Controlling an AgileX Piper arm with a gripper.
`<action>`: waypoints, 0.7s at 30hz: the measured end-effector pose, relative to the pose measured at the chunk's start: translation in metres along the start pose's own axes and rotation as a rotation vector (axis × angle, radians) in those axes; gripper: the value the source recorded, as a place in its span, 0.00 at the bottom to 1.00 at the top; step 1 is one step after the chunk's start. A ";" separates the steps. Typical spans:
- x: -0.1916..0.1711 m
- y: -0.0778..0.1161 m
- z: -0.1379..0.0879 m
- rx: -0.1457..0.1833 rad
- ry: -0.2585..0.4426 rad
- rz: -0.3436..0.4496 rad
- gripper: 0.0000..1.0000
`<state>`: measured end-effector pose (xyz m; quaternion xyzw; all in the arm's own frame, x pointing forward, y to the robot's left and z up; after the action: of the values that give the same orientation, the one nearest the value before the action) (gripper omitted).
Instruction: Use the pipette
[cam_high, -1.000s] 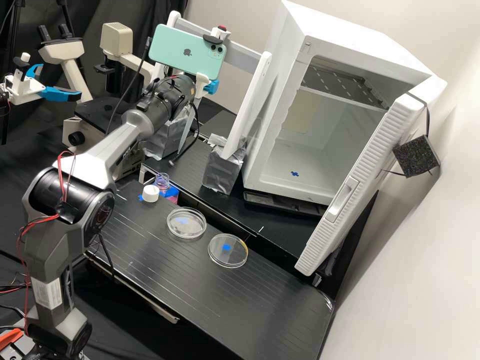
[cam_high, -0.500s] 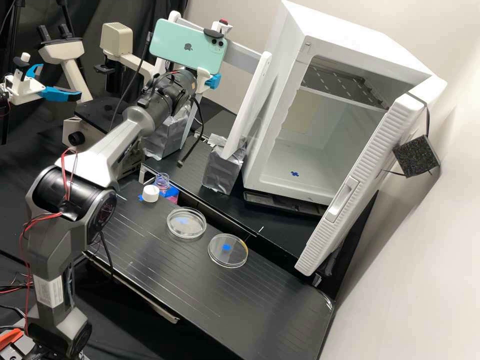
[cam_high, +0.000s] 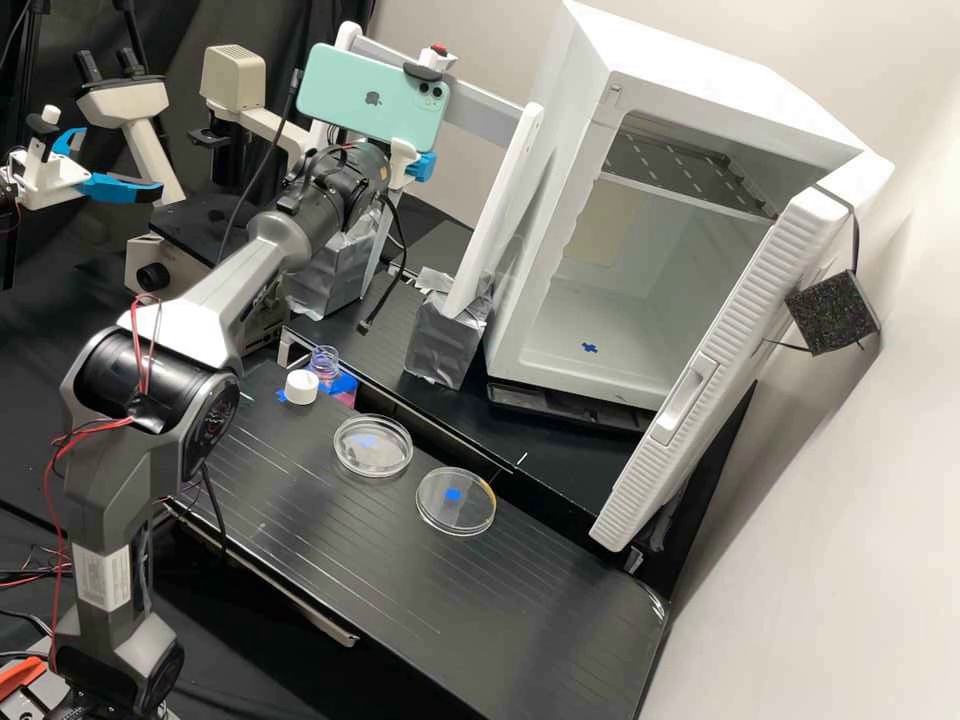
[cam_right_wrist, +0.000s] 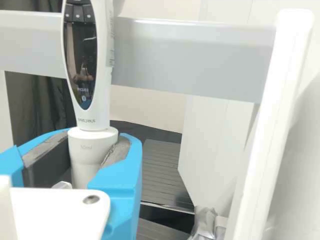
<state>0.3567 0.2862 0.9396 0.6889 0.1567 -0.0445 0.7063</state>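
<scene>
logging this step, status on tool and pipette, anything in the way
Tool closed on pipette. Pipette roughly upright. Rack bar behind it, possible snag.

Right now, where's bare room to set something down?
In the high view, the black bench is bare from the right-hand petri dish to the rounded right end, and between the left-hand petri dish and the near edge. It's crowded where the white cap and open bottle sit, and at the white rack, where the gripper holds the electronic pipette.
</scene>
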 end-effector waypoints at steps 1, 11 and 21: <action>0.000 -0.001 0.000 0.000 0.000 -0.003 0.00; -0.005 -0.008 0.003 -0.003 -0.011 -0.024 0.00; -0.004 -0.010 0.003 -0.012 -0.010 -0.017 1.00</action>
<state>0.3503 0.2826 0.9317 0.6830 0.1594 -0.0529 0.7109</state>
